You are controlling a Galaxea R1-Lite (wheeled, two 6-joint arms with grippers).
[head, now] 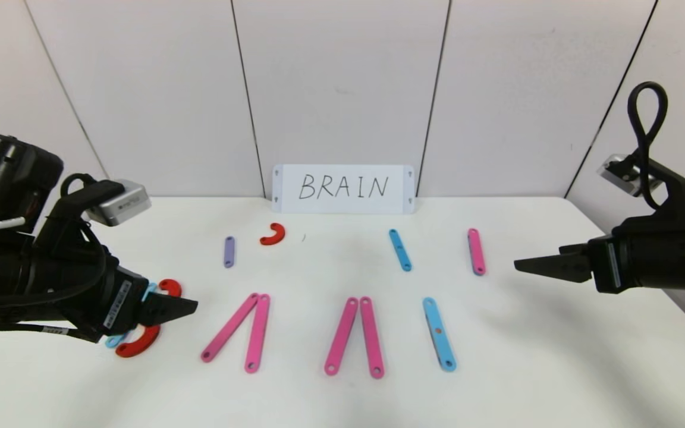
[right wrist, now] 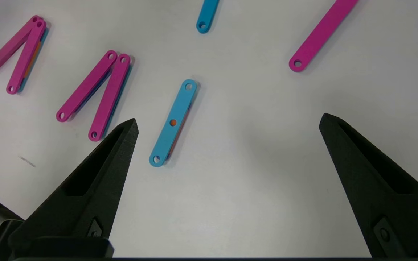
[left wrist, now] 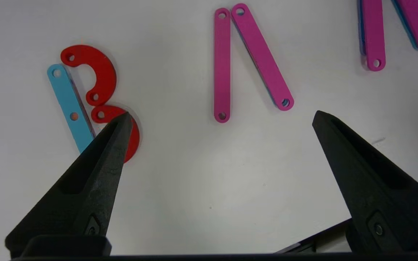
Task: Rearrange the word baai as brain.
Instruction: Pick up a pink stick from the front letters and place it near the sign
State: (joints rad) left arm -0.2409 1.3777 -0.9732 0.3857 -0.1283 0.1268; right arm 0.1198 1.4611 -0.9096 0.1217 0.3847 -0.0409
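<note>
The word baai lies along the front of the white table (head: 342,404). Its B, a light-blue strip (left wrist: 69,105) with two red curves (left wrist: 98,74), is partly hidden behind my left gripper (head: 185,308), which hovers open well above the table with nothing held. Two A shapes follow, each a pair of pink strips (head: 257,331) (head: 342,336) meeting at the top. A single light-blue strip (head: 439,334) forms the I. My right gripper (head: 524,266) hangs open and empty over the table's right side, well clear of the I.
Loose pieces lie in a row farther back: a short purple strip (head: 229,251), a red curve (head: 273,234), a blue strip (head: 400,249) and a pink strip (head: 476,251). A white card (head: 343,188) with handwritten BRAIN leans against the wall.
</note>
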